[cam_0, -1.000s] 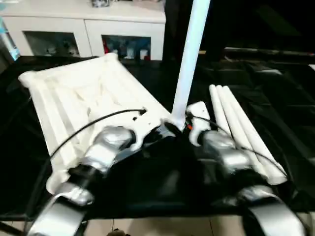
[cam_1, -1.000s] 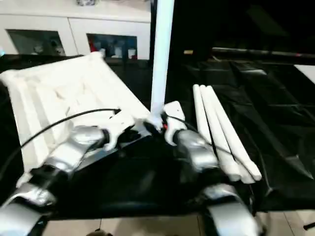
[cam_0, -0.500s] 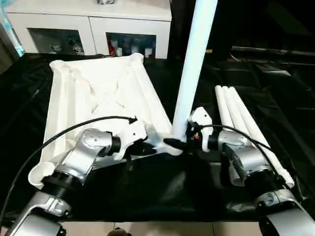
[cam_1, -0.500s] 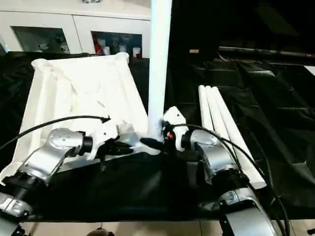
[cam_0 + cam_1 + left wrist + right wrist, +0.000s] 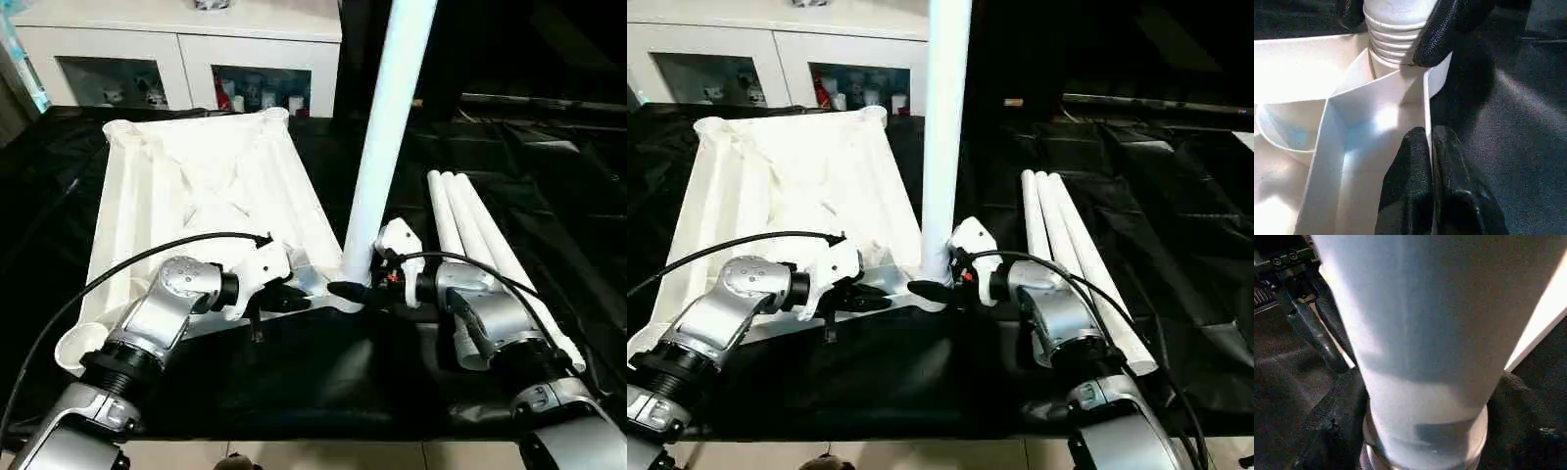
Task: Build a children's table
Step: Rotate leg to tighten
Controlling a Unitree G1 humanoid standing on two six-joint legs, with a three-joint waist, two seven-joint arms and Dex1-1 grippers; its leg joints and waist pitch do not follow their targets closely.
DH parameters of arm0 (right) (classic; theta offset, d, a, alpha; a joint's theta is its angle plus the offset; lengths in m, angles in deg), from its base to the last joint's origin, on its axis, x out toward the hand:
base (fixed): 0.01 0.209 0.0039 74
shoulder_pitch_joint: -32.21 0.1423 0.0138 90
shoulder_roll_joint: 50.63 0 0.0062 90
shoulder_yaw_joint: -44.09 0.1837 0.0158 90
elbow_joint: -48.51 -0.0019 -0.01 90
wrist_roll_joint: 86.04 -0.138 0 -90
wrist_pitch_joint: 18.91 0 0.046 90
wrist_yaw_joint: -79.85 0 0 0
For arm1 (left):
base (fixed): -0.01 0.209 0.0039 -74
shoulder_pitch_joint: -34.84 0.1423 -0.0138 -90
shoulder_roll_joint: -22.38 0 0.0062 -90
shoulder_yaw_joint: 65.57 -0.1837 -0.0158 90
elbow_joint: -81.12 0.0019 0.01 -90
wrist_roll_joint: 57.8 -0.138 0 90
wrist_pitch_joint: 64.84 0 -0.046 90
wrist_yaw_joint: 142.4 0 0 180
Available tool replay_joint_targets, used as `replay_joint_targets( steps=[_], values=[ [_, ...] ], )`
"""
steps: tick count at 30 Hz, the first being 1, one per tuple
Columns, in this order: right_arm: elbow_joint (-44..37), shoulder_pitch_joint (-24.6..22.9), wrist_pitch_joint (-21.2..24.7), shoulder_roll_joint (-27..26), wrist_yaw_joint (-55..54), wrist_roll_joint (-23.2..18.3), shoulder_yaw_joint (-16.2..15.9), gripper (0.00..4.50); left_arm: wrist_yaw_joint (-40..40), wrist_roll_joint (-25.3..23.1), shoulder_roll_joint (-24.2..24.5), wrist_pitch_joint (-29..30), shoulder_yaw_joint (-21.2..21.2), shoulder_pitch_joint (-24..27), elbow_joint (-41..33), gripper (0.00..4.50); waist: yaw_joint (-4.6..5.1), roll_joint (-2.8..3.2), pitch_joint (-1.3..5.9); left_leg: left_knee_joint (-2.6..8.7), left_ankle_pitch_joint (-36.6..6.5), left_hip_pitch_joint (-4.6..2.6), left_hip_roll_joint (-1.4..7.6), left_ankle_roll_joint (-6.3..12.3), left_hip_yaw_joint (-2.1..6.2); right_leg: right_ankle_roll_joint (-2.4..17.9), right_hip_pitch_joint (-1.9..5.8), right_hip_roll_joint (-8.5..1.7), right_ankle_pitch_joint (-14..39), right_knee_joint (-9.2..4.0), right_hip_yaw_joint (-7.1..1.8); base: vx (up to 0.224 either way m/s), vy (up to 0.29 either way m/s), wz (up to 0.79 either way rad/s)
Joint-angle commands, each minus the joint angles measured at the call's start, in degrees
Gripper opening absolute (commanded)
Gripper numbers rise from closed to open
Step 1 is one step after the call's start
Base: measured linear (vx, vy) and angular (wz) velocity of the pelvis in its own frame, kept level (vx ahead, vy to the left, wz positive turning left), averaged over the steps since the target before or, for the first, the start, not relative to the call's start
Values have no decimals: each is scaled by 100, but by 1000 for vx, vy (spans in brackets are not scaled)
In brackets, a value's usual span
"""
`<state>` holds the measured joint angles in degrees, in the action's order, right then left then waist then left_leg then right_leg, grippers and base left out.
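Observation:
The white tabletop (image 5: 196, 176) lies underside up on the black-draped table. One white leg (image 5: 387, 127) stands upright in its near right corner socket, the threaded end (image 5: 1393, 41) sitting in the socket. My right gripper (image 5: 348, 289) is shut on the foot of this leg, with a black finger (image 5: 1337, 416) on each side of it. My left gripper (image 5: 294, 297) is shut on the thin rim wall (image 5: 1426, 98) of the tabletop just beside that socket, and its fingertips (image 5: 1413, 147) pinch the wall.
Three more white legs (image 5: 480, 245) lie side by side on the black cloth (image 5: 323, 372) to the right of my right arm. A white glass-door cabinet (image 5: 176, 59) stands behind the table. Black cables run along both forearms.
The whole picture has shifted and steadied as the head moved. Both grippers stay at the near right corner, and the right fingers have drawn in on the leg's foot.

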<state>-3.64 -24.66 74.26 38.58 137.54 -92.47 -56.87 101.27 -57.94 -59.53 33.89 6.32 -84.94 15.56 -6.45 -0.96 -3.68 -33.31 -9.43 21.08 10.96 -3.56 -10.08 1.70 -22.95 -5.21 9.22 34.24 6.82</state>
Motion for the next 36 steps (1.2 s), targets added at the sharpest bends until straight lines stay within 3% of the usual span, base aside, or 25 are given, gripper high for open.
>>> replay_joint_targets(
  steps=[1,6,8,11,14,15,16,21,23,25,27,28,30,32,36],
  values=[
    [-32,-71,50,-4,-131,13,67,287,160,69,-35,-7,-81,67,-130,0,-2,32,433,389,-1459,-70,277,89,82,1041,306,-427,1615,-399,-374,0,0,0],
    [207,-79,44,-133,-504,6,198,272,71,65,-85,57,-62,63,-102,0,18,48,419,402,-1613,-83,275,20,91,1005,292,-430,1818,-422,-371,0,0,0],
    [656,8,94,-408,-1326,35,418,270,-353,-64,-274,269,-27,-60,96,0,34,57,402,407,-1739,-98,270,-34,99,962,277,-442,2048,-453,-369,0,0,0],
    [809,54,124,-523,-1646,45,493,270,-557,-130,-367,344,-13,-128,202,0,90,47,372,408,-2045,-135,254,-108,113,774,245,-444,2680,-538,-348,0,0,0],
    [1524,487,311,-1227,-3666,53,893,270,-1925,-444,-1084,820,115,-679,988,0,184,60,339,374,-2477,-223,210,-274,162,456,190,-445,3554,-675,-250,0,0,0],
    [1608,553,337,-1320,-3891,34,944,270,-2067,-461,-1183,872,129,-745,1072,0,203,77,333,362,-2531,-232,203,-275,163,412,171,-454,3661,-702,-238,-54,14,-5],
    [1698,634,360,-1425,-4104,13,993,269,-2183,-466,-1293,933,138,-810,1148,0,201,66,343,361,-2605,-230,195,-254,183,275,199,-457,3757,-750,-185,-67,29,-8],
    [1950,932,178,-1767,-4455,108,966,269,-2429,-587,-1550,949,67,-951,1336,0,274,123,318,409,-3219,-302,232,-234,238,121,199,-439,3704,-847,-52,0,0,0],
    [1964,968,65,-1759,-4376,191,883,269,-2413,-600,-1529,895,71,-933,1341,0,299,152,324,447,-3385,-295,261,-260,263,140,242,-444,3530,-831,-37,0,0,0],
    [2013,1000,-8,-1766,-4371,224,883,269,-2413,-615,-1517,837,71,-941,1386,0,324,151,323,473,-3514,-310,271,-273,267,226,236,-459,3310,-823,-40,0,0,0],
    [2086,1051,-147,-1777,-4328,250,902,325,-2412,-648,-1491,732,69,-954,1454,0,336,143,327,462,-3456,-322,262,-268,255,295,227,-490,3249,-827,-61,0,0,0],
    [2070,1048,-234,-1759,-4237,248,901,339,-2389,-649,-1461,694,73,-942,1454,0,338,76,324,470,-3340,-286,262,-234,244,308,243,-498,3261,-828,-73,0,0,0],
    [1954,1013,-373,-1677,-3941,183,924,354,-2235,-620,-1355,529,74,-875,1380,0,315,108,324,460,-3215,-286,253,-201,238,316,240,-527,3340,-830,-89,0,0,0],
    [1854,980,-412,-1589,-3720,164,905,376,-2132,-609,-1274,458,70,-825,1324,0,302,102,345,465,-3030,-241,254,-163,240,310,277,-541,3265,-806,-110,0,0,0],
    [1438,789,-309,-1192,-2854,128,798,399,-1603,-504,-960,88,37,-586,1052,0,246,91,388,495,-2384,-157,292,-34,187,590,318,-531,2498,-684,-211,0,0,0]
  ],
)
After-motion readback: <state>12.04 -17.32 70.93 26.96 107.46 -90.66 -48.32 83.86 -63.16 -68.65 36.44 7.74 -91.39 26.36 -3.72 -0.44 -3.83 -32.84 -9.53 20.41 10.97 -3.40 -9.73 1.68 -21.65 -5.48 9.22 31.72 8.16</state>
